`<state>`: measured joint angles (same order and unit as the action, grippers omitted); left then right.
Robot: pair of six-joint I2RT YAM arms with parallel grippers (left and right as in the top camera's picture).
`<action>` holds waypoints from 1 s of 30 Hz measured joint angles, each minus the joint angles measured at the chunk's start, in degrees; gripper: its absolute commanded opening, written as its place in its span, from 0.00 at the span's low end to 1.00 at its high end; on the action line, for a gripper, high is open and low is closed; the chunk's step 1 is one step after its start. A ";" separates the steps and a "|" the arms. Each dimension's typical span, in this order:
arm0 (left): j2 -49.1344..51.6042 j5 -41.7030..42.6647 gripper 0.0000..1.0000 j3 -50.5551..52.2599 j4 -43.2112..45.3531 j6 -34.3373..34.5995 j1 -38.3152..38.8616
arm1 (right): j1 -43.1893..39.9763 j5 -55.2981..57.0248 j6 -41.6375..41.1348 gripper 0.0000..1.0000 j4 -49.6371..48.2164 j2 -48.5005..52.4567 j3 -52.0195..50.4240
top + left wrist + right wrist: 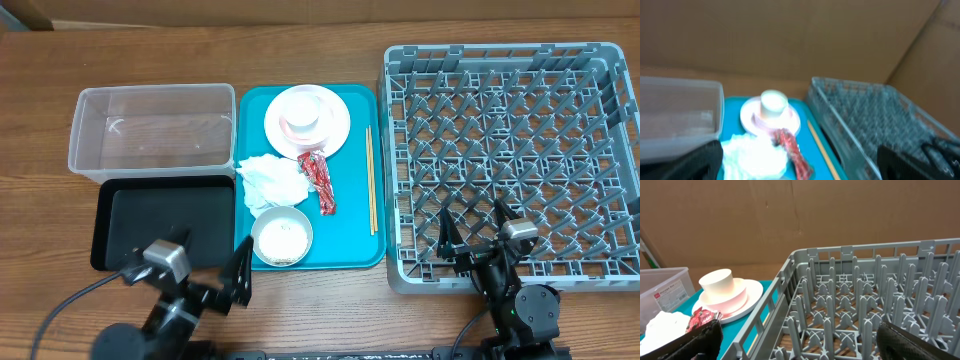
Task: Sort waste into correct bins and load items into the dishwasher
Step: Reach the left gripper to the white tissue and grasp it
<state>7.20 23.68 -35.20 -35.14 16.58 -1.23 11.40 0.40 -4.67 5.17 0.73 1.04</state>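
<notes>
1. Viewing the table from overhead, locate the teal tray [245, 100] at the centre. The two bins stand on its left and the grey dish rack [395, 150] stands on its right.
2. Identify the clear tub [80, 130] at the far left. The black tray [165, 220] lies just in front of it, nearer the arms.
3. Find the white plate [335, 125] at the far end of the teal tray. The white cup [301, 117] stands on its centre.
4. Find the crumpled tissue [268, 180] on the left half of the teal tray, with the red wrapper [320, 180] just beside it on the right.
5. Note the chopsticks [370, 180] lying along the teal tray's right side, parallel to the rack wall.
6. Locate the bowl [281, 237] at the near end of the teal tray, close against the tissue. Its inside looks white, but you cannot resolve individual grains.
7. Check the left gripper [185, 262]. It hovers over the near right corner of the black tray with its fingers spread wide and nothing between them.
8. Check the right gripper [470, 225]. It hovers above the near edge of the dish rack with its fingers apart, holding nothing.
9. Expect blur in the left wrist view.
</notes>
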 measured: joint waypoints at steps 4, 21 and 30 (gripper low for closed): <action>13.44 0.94 1.00 -18.34 -21.29 -3.08 0.00 | 0.00 -0.02 0.02 1.00 0.04 0.00 0.00; 66.90 4.35 0.04 -53.46 -53.22 -4.42 1.62 | 0.00 -0.02 0.02 1.00 -0.02 0.00 0.00; 68.19 -14.36 0.56 -50.93 -45.03 7.37 15.67 | 0.00 0.00 0.02 1.00 0.02 0.00 0.00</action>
<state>75.40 9.32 -86.13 -80.16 23.94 14.44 11.40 0.40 -4.64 5.19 0.73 1.04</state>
